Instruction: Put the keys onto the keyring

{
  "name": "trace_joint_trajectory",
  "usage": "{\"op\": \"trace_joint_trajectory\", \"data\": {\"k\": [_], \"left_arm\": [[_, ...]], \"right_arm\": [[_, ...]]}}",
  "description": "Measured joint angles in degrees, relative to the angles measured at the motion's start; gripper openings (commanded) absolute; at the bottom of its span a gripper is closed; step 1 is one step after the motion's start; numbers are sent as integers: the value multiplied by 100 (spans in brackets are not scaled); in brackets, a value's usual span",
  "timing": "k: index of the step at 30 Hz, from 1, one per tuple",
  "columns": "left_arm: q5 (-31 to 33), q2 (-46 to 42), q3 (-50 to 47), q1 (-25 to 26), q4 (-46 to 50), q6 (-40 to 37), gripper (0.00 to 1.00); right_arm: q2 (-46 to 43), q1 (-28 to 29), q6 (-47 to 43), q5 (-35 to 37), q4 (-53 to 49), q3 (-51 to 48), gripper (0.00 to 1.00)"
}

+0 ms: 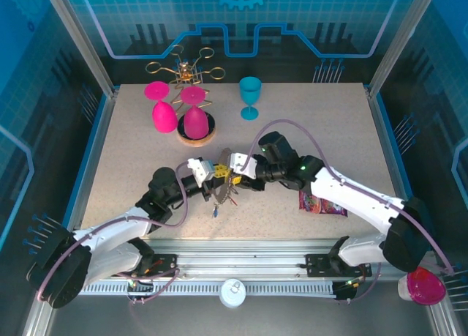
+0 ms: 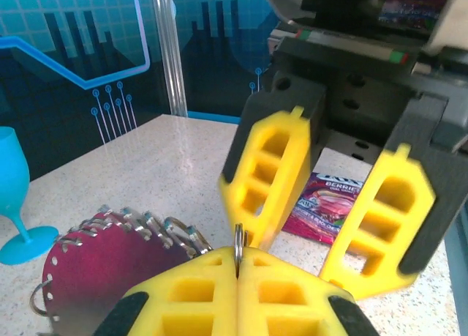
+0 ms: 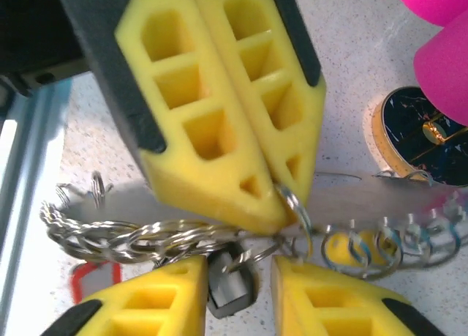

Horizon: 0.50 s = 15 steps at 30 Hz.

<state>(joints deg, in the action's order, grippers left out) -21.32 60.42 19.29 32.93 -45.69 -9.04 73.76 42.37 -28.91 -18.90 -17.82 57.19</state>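
The keyring is hanging above the middle of the tabletop, pinched by the left of two robot arms, with small keys dangling beneath it in the overhead view. The left claw is clenching a thin silver ring between its yellow pads, their faces pressed flat together; its wrist camera is showing the keyring as a reddish-looking disc edged with a row of silvery split rings, a colour the overhead picture is not giving. The right claw is sitting released, its two yellow fingertips apart at the bottom of its own view, with a black-headed key hanging in the gap and a red tag off to the side among a tangle of rings. That camera is also showing the left claw from the other side, closed on a ring, and the loop's thin edge running off toward a round wooden base. Seen from above, the two claws are meeting almost nose to nose, blocking most of the ring from sight. Behind them a gold wire rack is standing on that base, with two pink goblets hanging upside down, and a teal goblet is standing upright well apart. A colourful snack packet is lying beside the right arm, and another pink goblet is resting off the tabletop at the near right corner.
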Motion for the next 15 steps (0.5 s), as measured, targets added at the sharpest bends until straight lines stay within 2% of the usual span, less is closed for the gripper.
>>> {"op": "trace_joint_trajectory", "data": {"k": [6,10,15], "left_arm": [[-129,181,-61,0,-308,0,0],[-280,299,-125,-15,-605,17,0],[-483,437,-151,-15,-973,83,0]], "right_arm": [[-546,-767,483,-1132,570,-452,26],[-466,-793,804,-1692,1102,-586,25],[-343,-796,964,-2063,1578,-691,24]]}}
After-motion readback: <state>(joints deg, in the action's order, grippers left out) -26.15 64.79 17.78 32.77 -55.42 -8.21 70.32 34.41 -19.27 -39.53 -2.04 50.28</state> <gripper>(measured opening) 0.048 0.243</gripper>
